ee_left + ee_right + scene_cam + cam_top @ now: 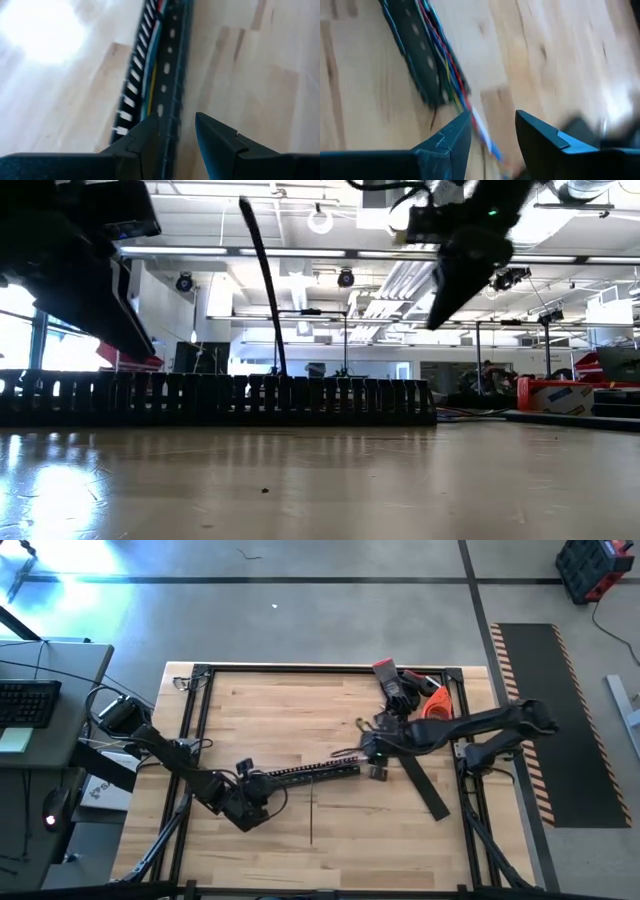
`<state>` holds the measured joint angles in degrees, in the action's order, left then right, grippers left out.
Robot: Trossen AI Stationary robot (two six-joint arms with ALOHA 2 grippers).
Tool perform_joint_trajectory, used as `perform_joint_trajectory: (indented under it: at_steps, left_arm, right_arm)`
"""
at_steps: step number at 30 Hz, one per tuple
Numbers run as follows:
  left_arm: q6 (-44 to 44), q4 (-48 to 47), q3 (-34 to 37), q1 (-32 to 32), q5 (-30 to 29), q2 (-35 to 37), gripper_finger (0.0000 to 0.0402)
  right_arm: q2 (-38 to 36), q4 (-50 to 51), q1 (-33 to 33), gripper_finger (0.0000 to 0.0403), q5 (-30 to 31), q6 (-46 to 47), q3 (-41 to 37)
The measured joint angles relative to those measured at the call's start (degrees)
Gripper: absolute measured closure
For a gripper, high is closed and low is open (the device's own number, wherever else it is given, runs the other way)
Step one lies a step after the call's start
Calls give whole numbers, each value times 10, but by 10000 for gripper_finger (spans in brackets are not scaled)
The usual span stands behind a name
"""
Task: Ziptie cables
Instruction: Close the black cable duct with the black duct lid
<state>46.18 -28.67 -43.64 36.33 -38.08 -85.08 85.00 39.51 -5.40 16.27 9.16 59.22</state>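
Dark fingers of the right gripper [492, 137] stand apart, hovering over the cables [451, 80] where they leave the slotted duct [305, 775] near the table centre. The left gripper [177, 142], also parted, straddles the duct's other end at 8 o'clock. Better to close low on the bundle, clear of duct teeth. A black strip [425, 788] lies at 4 o'clock, tools [415, 692] at 1 o'clock

Light wood-grain tabletop [300, 710]. Black comb-toothed duct [305, 775] with red, blue, yellow and white cables [451, 75] inside. Flat black strip [425, 788]. Orange object [435, 705] near back edge. Orange-and-white striped edging on dark floor mat [545, 720].
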Motion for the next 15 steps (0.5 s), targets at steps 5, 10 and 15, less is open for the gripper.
perform_joint_trajectory:
  at_steps: [5, 10, 15]
  left_arm:
    - [1, -7, 0, 14, -37, 0, 286]
    - [2, -16, 0, 28, -66, 0, 287]
    - [2, -15, 0, 30, -94, 0, 287]
  right_arm:
    - [-73, 43, -37, 264, 12, 175, -80]
    - [-118, -112, -78, 259, -70, 250, -195]
    - [-122, -312, -119, 214, -26, 254, -273]
